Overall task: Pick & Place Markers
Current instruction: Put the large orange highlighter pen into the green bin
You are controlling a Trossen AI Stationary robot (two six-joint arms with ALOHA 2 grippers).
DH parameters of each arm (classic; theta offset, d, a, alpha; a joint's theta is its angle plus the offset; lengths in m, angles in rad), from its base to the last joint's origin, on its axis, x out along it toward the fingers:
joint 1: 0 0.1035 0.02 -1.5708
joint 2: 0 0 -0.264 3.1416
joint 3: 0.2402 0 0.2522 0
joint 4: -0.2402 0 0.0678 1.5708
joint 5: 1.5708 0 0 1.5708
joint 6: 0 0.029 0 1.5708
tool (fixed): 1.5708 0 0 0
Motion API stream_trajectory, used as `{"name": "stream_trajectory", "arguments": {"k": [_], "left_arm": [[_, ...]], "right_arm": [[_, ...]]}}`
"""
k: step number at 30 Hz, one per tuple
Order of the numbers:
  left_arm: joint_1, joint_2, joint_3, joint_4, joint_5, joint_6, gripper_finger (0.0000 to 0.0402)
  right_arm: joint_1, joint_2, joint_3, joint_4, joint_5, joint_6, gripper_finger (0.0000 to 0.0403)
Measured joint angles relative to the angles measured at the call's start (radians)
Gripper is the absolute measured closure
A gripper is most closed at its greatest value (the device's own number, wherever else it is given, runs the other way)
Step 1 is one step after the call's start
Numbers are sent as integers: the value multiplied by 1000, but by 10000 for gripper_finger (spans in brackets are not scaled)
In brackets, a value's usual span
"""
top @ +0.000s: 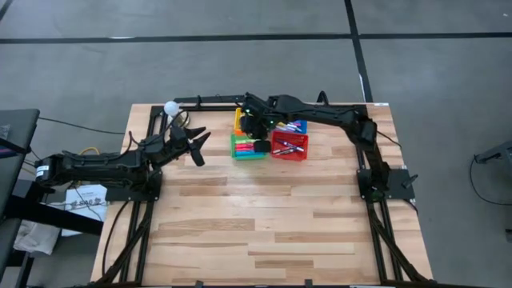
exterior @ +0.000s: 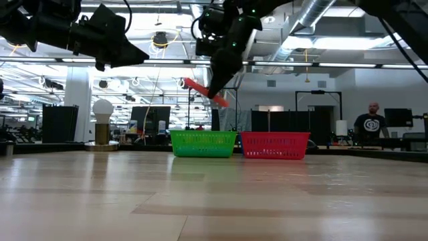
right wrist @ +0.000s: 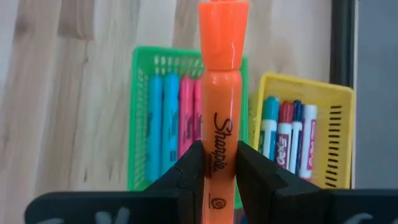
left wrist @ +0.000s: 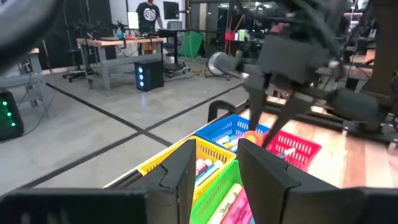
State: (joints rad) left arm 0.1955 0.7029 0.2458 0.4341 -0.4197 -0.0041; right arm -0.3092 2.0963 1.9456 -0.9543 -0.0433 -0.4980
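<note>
My right gripper (right wrist: 217, 163) is shut on an orange marker (right wrist: 221, 93) above the baskets. In the low view that marker (exterior: 207, 92) hangs slanted in the air over the green basket (exterior: 203, 143). More markers lie in the green basket (right wrist: 168, 118) and the yellow basket (right wrist: 298, 137). The red basket (top: 290, 146) and blue basket (top: 298, 126) hold markers too. My left gripper (left wrist: 214, 171) stands open to the left of the baskets, level, with nothing between its fingers. My right gripper pinches the orange marker's barrel (right wrist: 217, 146), near the end away from the cap, between its two fingers. The fingers slant down from above. The marker's capped end (right wrist: 222, 31) sticks out past the fingertips. It is tilted and lifted clear of the baskets.
The baskets stand together at the table's far middle. A white ball on a small stand (exterior: 101, 124) sits at the far left. A black frame bar (top: 208, 101) runs along the far edge. Bare wood (top: 264, 216) lies on the near side. A person (exterior: 370, 124) stands in the room behind.
</note>
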Motion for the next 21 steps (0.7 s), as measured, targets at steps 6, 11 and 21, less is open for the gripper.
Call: {"name": "stream_trajectory", "arguments": {"k": [6,11,21], "left_arm": [[1,5,0,2,1,-3,284],[0,5,0,2,1,-4,284],[0,9,0,9,1,-3,284]], "right_arm": [[-1,30,1,44,-17,34,340],[-12,107,-3,52,-61,54,340],[-34,213,-3,39,-61,72,340]]}}
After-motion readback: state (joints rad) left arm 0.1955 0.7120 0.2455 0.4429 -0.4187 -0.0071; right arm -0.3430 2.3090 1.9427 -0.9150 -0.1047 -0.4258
